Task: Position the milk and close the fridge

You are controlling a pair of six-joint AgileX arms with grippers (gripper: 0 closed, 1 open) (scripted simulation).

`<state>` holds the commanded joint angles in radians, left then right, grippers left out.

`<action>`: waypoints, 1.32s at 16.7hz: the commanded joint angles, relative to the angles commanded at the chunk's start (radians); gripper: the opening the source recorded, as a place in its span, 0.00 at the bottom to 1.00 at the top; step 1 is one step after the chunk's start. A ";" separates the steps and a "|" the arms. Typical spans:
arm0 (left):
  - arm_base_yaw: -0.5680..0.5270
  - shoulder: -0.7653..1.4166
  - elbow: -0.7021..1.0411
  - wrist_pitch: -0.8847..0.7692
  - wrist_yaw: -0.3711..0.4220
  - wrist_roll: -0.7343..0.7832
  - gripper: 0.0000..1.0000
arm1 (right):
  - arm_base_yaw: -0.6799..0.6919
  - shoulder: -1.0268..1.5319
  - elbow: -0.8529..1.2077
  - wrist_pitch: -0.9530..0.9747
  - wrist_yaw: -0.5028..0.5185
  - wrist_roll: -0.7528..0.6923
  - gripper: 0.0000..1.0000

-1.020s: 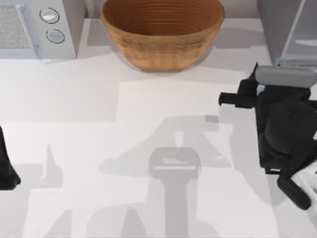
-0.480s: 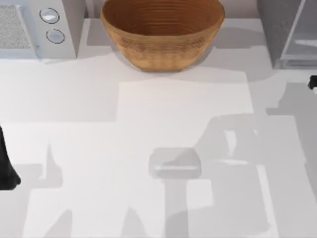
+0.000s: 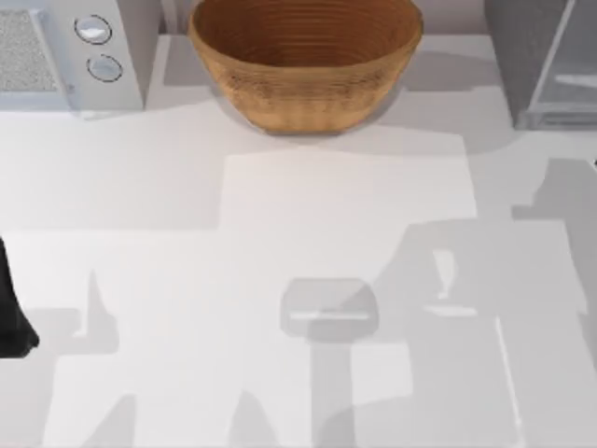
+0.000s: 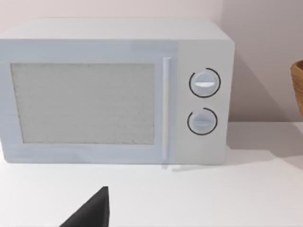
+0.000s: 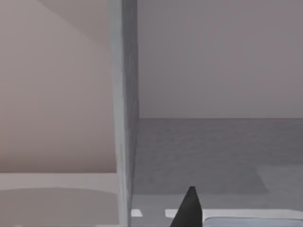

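The fridge stands at the far right corner of the table, with its speckled dark-grey side turned to the middle. Its thin door panel is swung away from the body, so the door is open and a part of the pale inside shows beside it. In the right wrist view the fridge's side wall rises upright and edge-on, with a plain grey surface stretching behind it on one side and a pale wall on the other.

The right gripper is close in front of that side wall's edge; I see only one dark tip of it, low in its own wrist view. Whether it is clenched, released or grasping something, I cannot tell.

The left arm is parked at the left edge of the table, near the front, well apart from the fridge. The left gripper looks toward the white box with two round knobs, which stands at the far left corner. Again only a dark tip is visible, and I cannot tell its state either.

Between the white box and the fridge, at the far side of the table, stands a big woven basket. It is upright, and what I see of its inside is bare. The middle of the table carries grey shadows
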<state>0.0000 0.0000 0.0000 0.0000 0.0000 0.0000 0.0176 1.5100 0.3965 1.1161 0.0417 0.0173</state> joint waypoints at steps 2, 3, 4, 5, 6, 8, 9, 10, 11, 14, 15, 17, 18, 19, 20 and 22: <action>0.000 0.000 0.000 0.000 0.000 0.000 1.00 | -0.008 0.030 0.031 -0.004 -0.007 0.000 0.00; 0.000 0.000 0.000 0.000 0.000 0.000 1.00 | -0.015 0.058 0.061 -0.007 -0.015 -0.001 0.00; 0.000 0.000 0.000 0.000 0.000 0.000 1.00 | -0.024 0.093 0.098 -0.011 -0.023 -0.001 0.00; 0.000 0.000 0.000 0.000 0.000 0.000 1.00 | -0.035 0.134 0.142 -0.015 -0.033 -0.002 0.00; 0.000 0.000 0.000 0.000 0.000 0.000 1.00 | -0.047 0.180 0.191 -0.021 -0.045 -0.003 0.00; 0.000 0.000 0.000 0.000 0.000 0.000 1.00 | -0.075 0.282 0.303 -0.035 -0.071 -0.004 0.00; 0.000 0.000 0.000 0.000 0.000 0.000 1.00 | -0.090 0.337 0.362 -0.043 -0.085 -0.005 0.00; 0.000 0.000 0.000 0.000 0.000 0.000 1.00 | -0.105 0.392 0.423 -0.051 -0.100 -0.006 0.00; 0.000 0.000 0.000 0.000 0.000 0.000 1.00 | -0.121 0.448 0.484 -0.060 -0.115 -0.007 0.00; 0.000 0.000 0.000 0.000 0.000 0.000 1.00 | -0.164 0.603 0.655 -0.089 -0.156 -0.009 0.00; 0.000 0.000 0.000 0.000 0.000 0.000 1.00 | -0.177 0.648 0.705 -0.098 -0.169 -0.010 0.00; 0.000 0.000 0.000 0.000 0.000 0.000 1.00 | -0.198 0.721 0.788 -0.114 -0.189 -0.012 0.00; 0.000 0.000 0.000 0.000 0.000 0.000 1.00 | -0.206 0.748 0.818 -0.119 -0.197 -0.012 0.00; 0.000 0.000 0.000 0.000 0.000 0.000 1.00 | -0.212 0.767 0.839 -0.123 -0.202 -0.012 0.00; 0.000 0.000 0.000 0.000 0.000 0.000 1.00 | -0.215 0.776 0.851 -0.125 -0.205 -0.013 0.00; 0.000 0.000 0.000 0.000 0.000 0.000 1.00 | -0.215 0.778 0.853 -0.126 -0.205 -0.013 0.00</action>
<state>0.0000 0.0000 0.0000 0.0000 0.0000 0.0000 -0.1974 2.2881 1.2492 0.9904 -0.1634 0.0047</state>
